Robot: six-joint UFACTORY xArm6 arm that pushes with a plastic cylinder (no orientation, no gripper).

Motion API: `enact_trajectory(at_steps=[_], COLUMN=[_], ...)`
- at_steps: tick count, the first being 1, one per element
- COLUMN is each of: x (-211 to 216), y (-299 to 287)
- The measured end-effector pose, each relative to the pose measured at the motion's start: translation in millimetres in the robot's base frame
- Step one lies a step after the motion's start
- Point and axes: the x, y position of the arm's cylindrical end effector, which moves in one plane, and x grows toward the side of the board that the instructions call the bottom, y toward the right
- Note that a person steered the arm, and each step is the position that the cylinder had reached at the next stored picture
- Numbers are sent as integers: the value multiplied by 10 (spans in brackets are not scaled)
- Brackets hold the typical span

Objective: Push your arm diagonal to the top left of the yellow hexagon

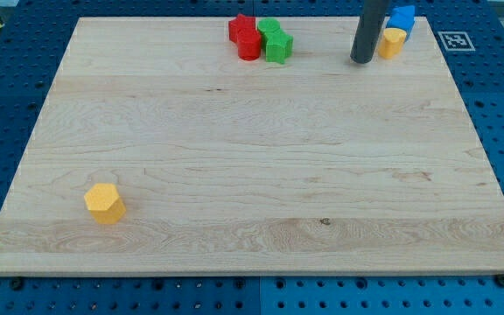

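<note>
My tip [361, 61] sits near the view's top right of the wooden board [252, 157], just beside a small yellow block [391, 42] with a blue block [402, 17] behind it. There is no gripper on this arm, only the rod, so nothing opens or closes and nothing is held.

The yellow hexagon [104, 203] lies alone near the view's bottom left corner, well apart from my tip. I judge the move has hardly begun: I need to cross almost the whole board and stop just off the hexagon's upper-left side.

The main risk is approaching on a straight diagonal from here, which brings me in from the hexagon's upper right; swinging round too tightly could clip it and shove it toward the board's near edge. The red blocks [245, 37] and green blocks [275, 41] clustered at the view's top centre lie close to a path along the top edge, so hugging that edge could scatter them. The small yellow block beside my tip could also be nudged as I leave.
</note>
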Motion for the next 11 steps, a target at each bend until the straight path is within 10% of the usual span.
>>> enact_trajectory(at_steps=[5, 9, 11], x=[216, 1725, 2423], y=[-67, -3656, -4518])
